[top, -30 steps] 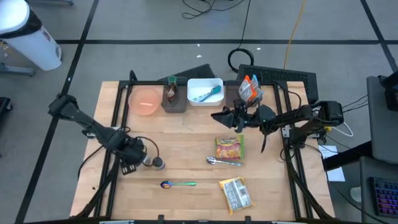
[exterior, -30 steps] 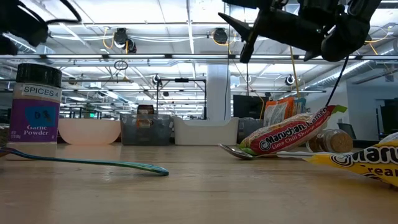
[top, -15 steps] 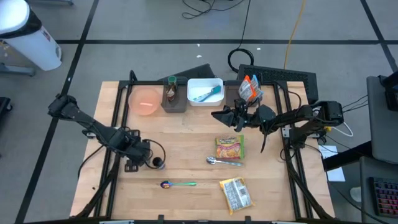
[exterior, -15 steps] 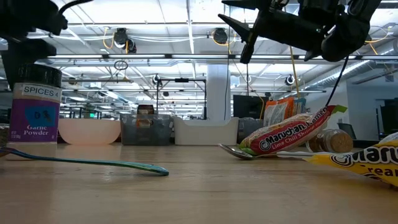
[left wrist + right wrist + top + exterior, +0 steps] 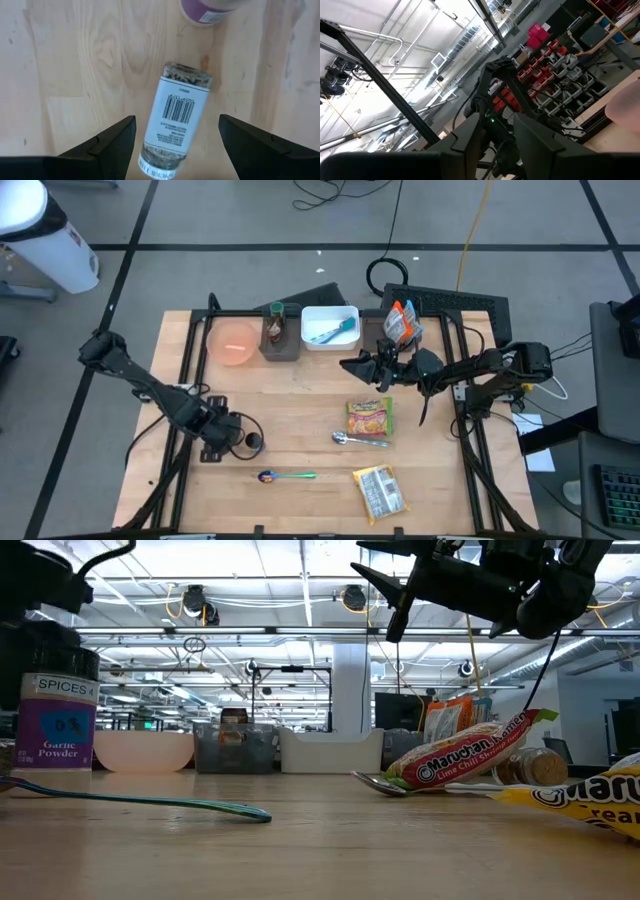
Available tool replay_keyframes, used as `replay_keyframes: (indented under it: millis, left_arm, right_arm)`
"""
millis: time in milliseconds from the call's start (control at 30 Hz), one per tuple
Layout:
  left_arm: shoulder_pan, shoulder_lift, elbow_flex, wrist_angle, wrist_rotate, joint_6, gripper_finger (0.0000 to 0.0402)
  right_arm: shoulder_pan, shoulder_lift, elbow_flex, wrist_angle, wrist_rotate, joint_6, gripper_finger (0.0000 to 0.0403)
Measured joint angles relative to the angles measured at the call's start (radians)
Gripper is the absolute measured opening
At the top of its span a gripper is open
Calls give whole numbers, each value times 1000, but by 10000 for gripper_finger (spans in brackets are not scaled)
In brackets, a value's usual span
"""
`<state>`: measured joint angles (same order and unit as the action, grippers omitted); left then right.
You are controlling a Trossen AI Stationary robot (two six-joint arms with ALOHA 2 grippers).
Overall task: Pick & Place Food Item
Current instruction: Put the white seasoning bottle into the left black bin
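Observation:
A clear spice jar (image 5: 175,125) with a white barcode label lies on its side on the wooden table. Beside one end of it, a purple-labelled garlic powder jar (image 5: 58,708) stands upright on its base. My left gripper (image 5: 224,442) points straight down over the lying jar. It is open, with one finger on each long side of the jar and a gap at both. My right gripper (image 5: 346,364) hangs raised over the table's far middle, slanting upward. Its fingers are apart with nothing between them.
Along the far edge stand a pink bowl (image 5: 233,342), a grey bin (image 5: 279,337), a white bin (image 5: 330,327) and an orange snack bag (image 5: 402,325). Two noodle packs (image 5: 369,417) (image 5: 380,492), a metal spoon (image 5: 358,440) and a teal spoon (image 5: 288,476) lie right of the jars.
My left gripper has sunk toward the lying jar, shifted slightly toward the table's right edge, and rolled about its own axis. In the low view it now stands darker and lower over the garlic powder jar's lid. The jars have stayed where they were.

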<state>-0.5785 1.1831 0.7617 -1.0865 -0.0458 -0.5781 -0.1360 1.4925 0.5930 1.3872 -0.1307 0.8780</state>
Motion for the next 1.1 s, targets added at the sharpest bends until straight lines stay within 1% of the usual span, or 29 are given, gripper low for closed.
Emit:
replay_keyframes:
  millis: [167, 400, 533, 967, 1033, 1100]
  left_arm:
    - [0, 0, -54, 72, 29, 4, 294]
    - [0, 0, -116, 131, 27, 0, 294]
    - [0, 0, -156, 174, 46, 1, 294]
    - [0, 0, -198, 177, 45, -20, 294]
    - [0, 0, -198, 177, 45, -22, 287]
    - [0, 0, -198, 177, 45, -27, 267]
  right_arm:
    - [0, 0, 0, 0, 0, 0, 112]
    - [0, 0, 0, 0, 1, 11, 112]
    - [0, 0, 0, 0, 3, 11, 112]
    - [0, 0, 0, 0, 4, 23, 112]
    - [0, 0, 0, 0, 4, 23, 112]
    - [0, 0, 0, 0, 4, 23, 112]
